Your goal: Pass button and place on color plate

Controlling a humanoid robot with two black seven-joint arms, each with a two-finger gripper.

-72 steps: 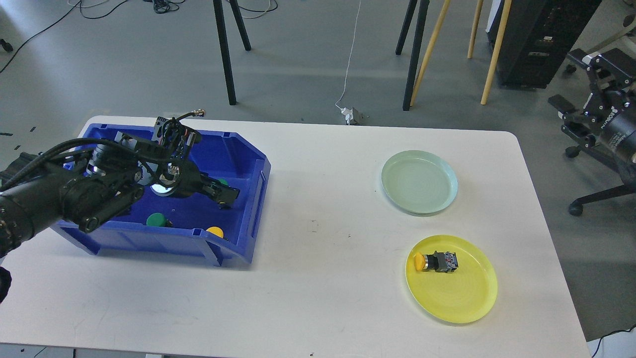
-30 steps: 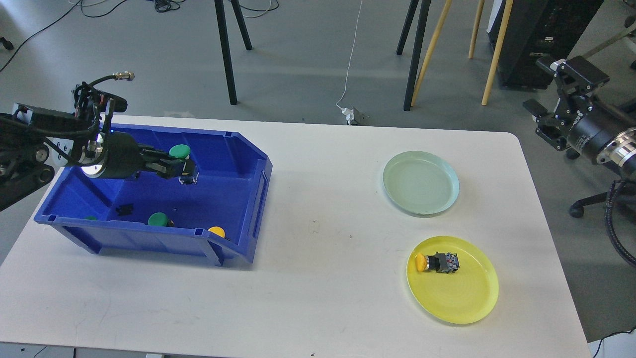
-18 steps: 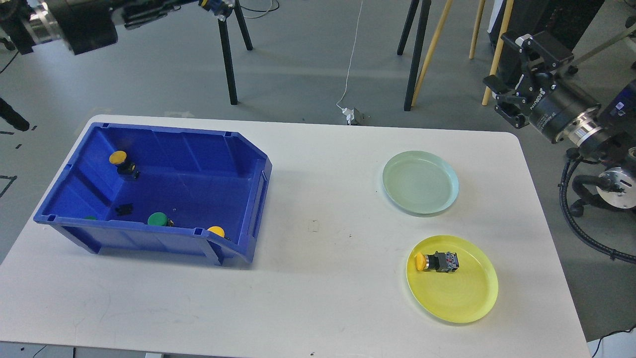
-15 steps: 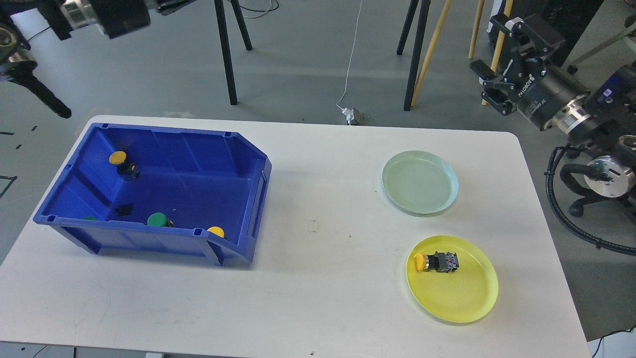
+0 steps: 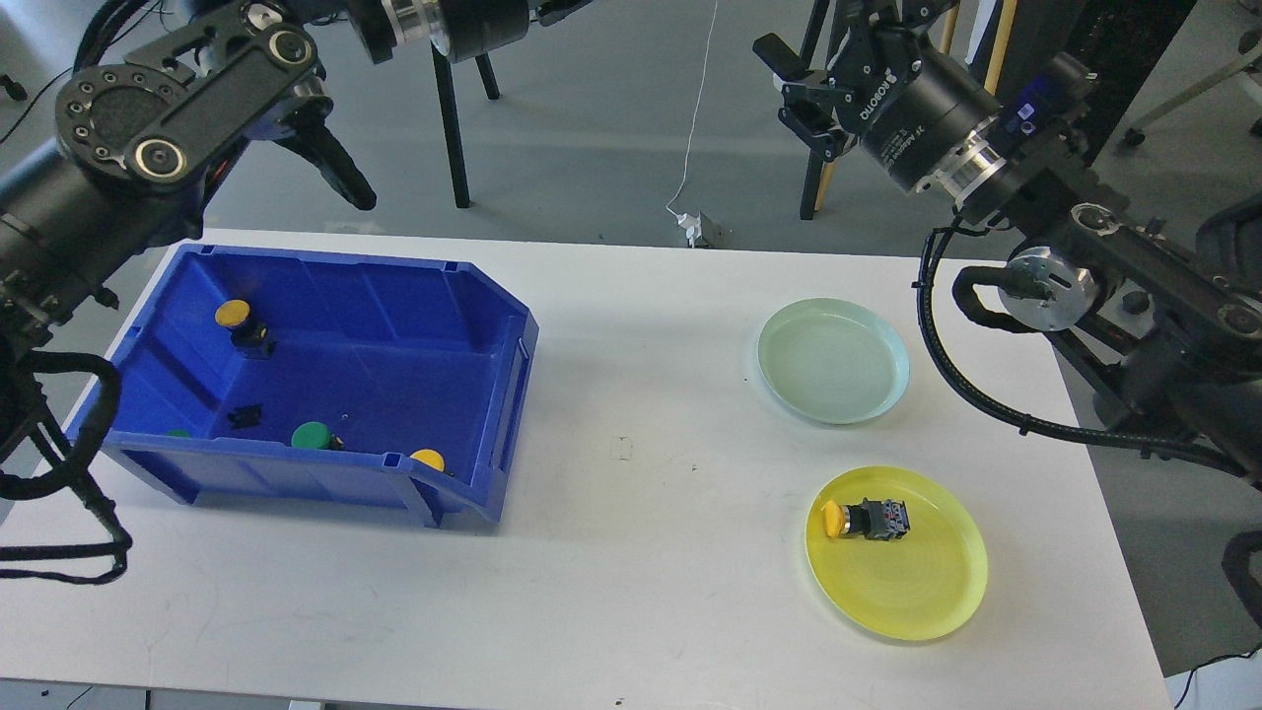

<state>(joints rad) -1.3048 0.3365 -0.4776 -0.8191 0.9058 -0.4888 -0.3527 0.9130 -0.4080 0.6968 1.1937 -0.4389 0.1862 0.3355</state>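
Head view: my right gripper (image 5: 823, 74) hangs high above the table's far edge, fingers apart and holding nothing. My left gripper runs off the top edge, so I cannot tell its state. Below, a yellow button (image 5: 866, 519) lies on the yellow plate (image 5: 927, 602); more buttons sit in the blue bin (image 5: 414, 325).

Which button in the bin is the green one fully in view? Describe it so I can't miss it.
Find the blue bin at the table's left. Along its near wall sits the green button, cap up. A yellow button lies to its right; another yellow one sits at the far left corner.
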